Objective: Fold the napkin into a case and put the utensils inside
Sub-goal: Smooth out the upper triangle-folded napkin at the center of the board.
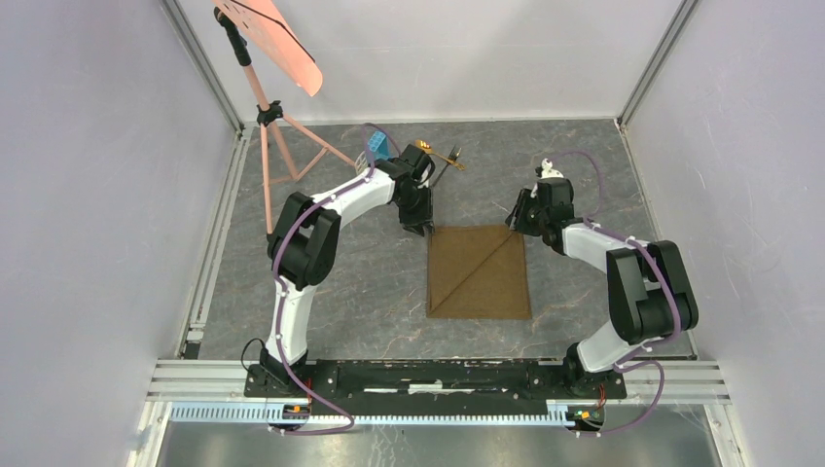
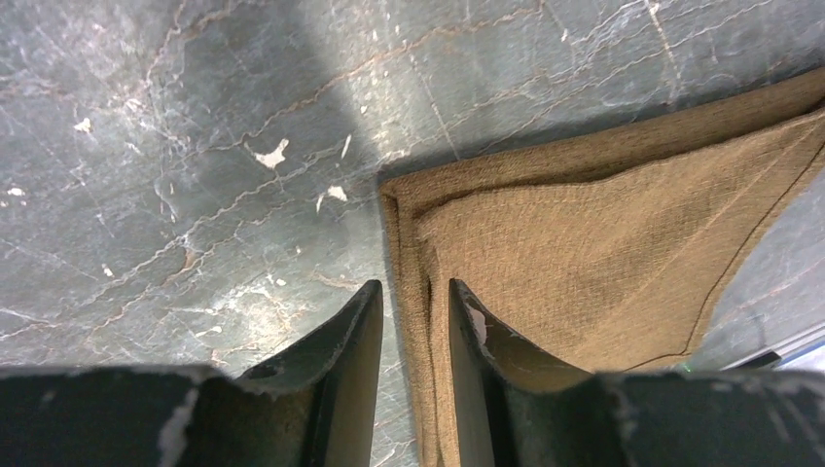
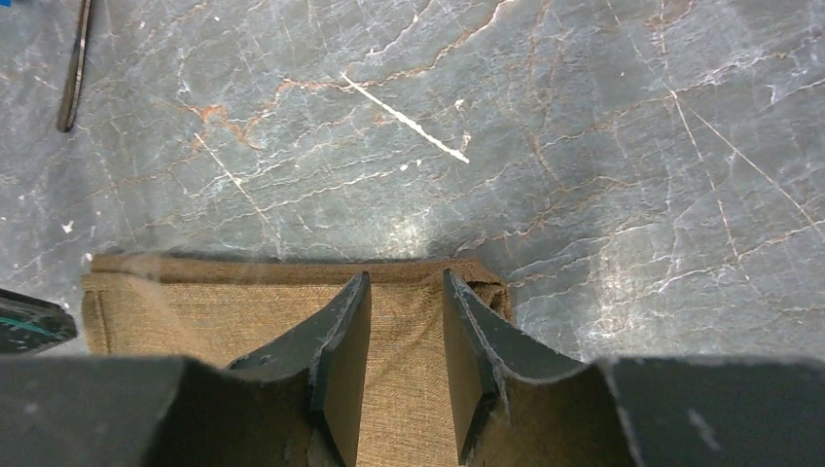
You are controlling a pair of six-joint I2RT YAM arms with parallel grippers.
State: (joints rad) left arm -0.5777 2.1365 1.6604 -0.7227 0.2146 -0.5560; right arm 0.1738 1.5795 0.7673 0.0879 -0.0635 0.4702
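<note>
Left gripper (image 2: 413,292) hangs with jaws parted astride the far left corner of the brown woven cloth napkin (image 1: 480,277), pinching nothing, and the right gripper (image 3: 406,282) stands likewise loosened over the far right corner. That napkin lies flat on the grey marbled table (image 1: 340,292), square with a diagonal crease. Beyond it, by the left wrist, lie the thin dark metal fork (image 1: 443,173) and small shiny gold-coloured spoon (image 1: 454,153), off the cloth
</note>
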